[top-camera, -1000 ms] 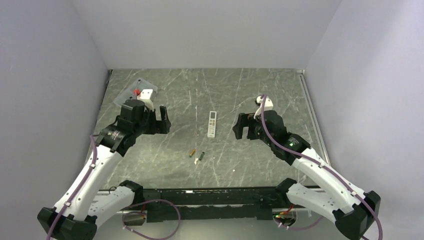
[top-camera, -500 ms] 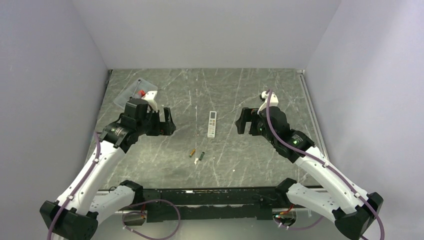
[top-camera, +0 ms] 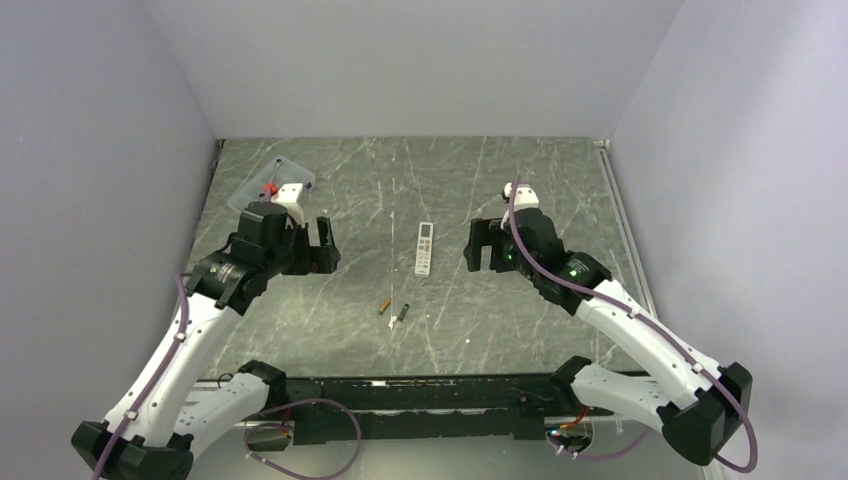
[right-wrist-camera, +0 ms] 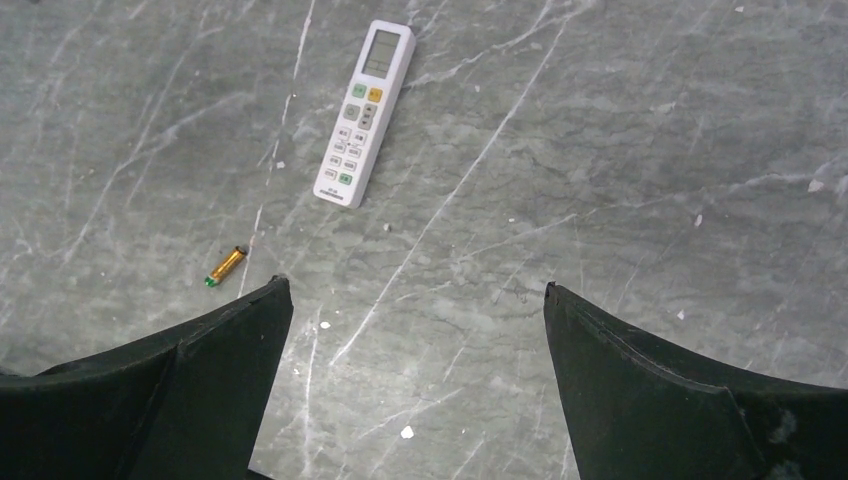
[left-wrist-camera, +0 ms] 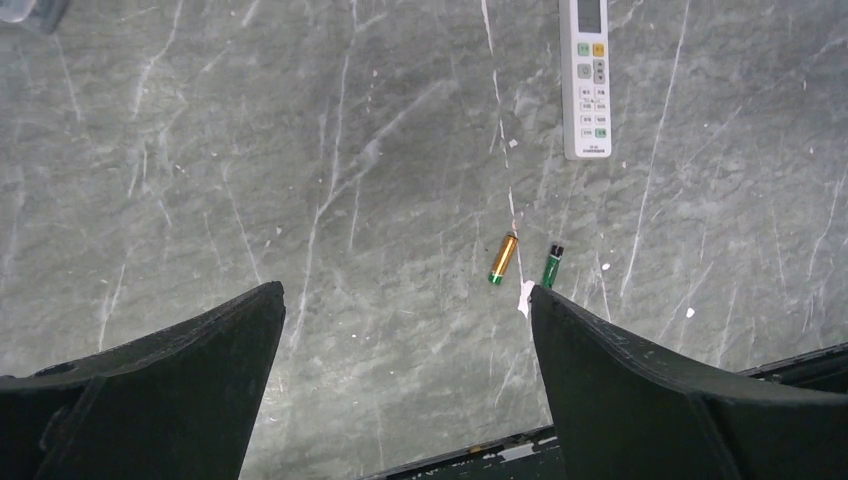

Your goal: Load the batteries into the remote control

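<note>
The remote control [top-camera: 424,248] is seen lying flat and face up near the middle of the grey marbled tabletop [top-camera: 540,180], with its long axis running away from the arm bases and its small display at the far end. The two batteries are laid on the bare surface nearer the bases than the remote, apart from it and just beside each other without touching. The copper-orange battery [top-camera: 384,306] is placed on the left and the dark green battery [top-camera: 403,312] on the right, both tilted slightly off the remote's line. In the left wrist view a small white scrap [left-wrist-camera: 525,297] is seen just beside the near end of the green cell. The left gripper [top-camera: 322,246] is held above the table to the left of the remote, its jaws spread wide with nothing between them; through the gap tabletop, the copper-orange cell and the table's dark front edge are seen. The right gripper [top-camera: 478,247] is held to the right of the remote at about the same depth, likewise released and empty, and is turned toward the remote. In the right wrist view the remote and the copper-orange cell are shown, while the green cell cannot be made out beside the dark finger [right-wrist-camera: 200,380]. A clear plastic box [top-camera: 268,180] with a red item [top-camera: 270,186] inside is set near the far left corner of the table, beyond the left wrist.
</note>
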`<action>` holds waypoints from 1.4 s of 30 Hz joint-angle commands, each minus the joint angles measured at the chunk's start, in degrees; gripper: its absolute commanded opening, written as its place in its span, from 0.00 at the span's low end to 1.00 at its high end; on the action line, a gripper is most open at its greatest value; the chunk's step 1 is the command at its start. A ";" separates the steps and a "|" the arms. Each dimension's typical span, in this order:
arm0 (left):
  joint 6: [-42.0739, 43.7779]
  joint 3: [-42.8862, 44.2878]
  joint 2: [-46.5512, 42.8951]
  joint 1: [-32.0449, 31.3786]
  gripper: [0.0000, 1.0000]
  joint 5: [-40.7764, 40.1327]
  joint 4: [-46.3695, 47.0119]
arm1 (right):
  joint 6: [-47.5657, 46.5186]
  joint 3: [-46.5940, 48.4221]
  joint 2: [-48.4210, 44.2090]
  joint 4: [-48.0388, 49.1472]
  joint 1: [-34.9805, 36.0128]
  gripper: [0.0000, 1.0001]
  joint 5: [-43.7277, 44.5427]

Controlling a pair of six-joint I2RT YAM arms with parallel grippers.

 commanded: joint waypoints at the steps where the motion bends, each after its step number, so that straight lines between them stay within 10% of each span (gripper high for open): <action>1: 1.09 0.71 -1.78 0.09 0.99 -2.96 -0.49 | -0.92 3.42 2.18 2.52 0.26 1.00 -0.64; 42: 0.88 0.82 -2.68 0.23 0.99 -4.91 -1.33 | 15.52 27.09 44.29 -1.33 10.52 0.97 11.88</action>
